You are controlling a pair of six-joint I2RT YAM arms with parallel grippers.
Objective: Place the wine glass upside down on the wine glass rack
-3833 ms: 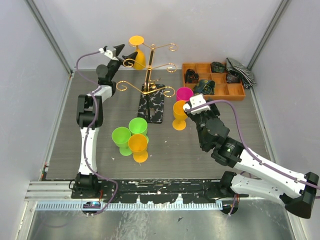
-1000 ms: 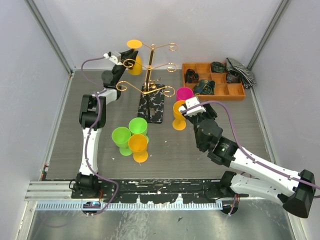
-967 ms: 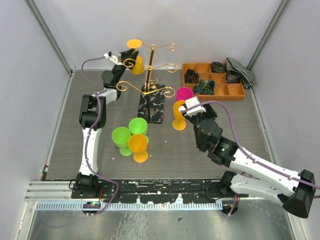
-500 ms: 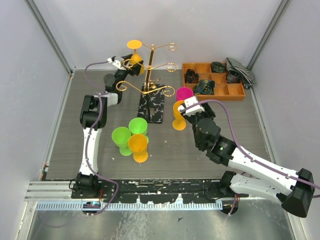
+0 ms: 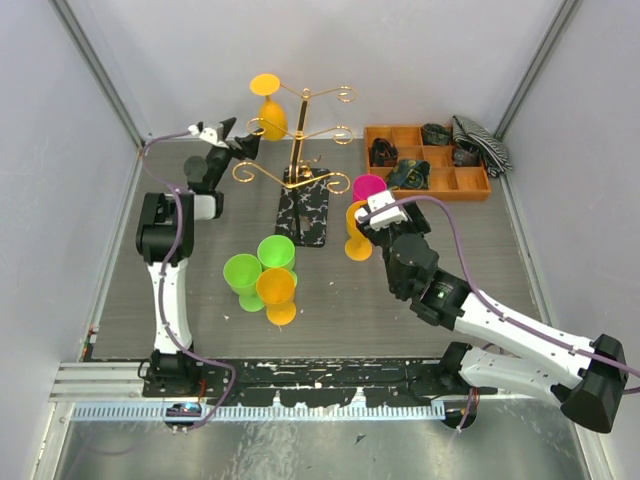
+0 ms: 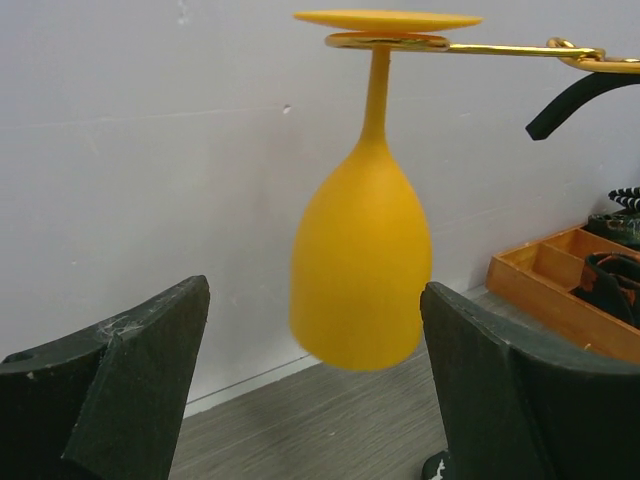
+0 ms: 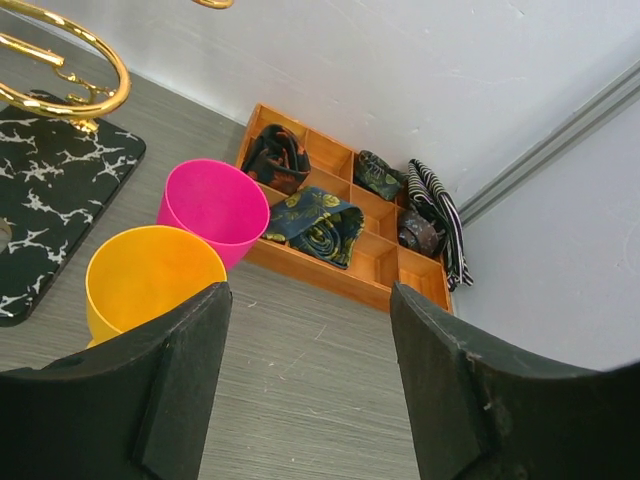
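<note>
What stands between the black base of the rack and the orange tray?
A pink glass stands upright between the base and the tray, an orange glass close beside it; the right wrist view shows this.

My lab test cell: plain white panel walls [image 5: 420,50], aluminium corner posts [image 5: 98,75], a slotted metal rail [image 5: 100,380] holding my bases [image 5: 175,365] along the frame's bottom.

Plain white walls [image 5: 420,50] enclose a grey wood-grain tabletop [image 5: 330,310], a metal rail [image 5: 100,378] along its near edge.
</note>
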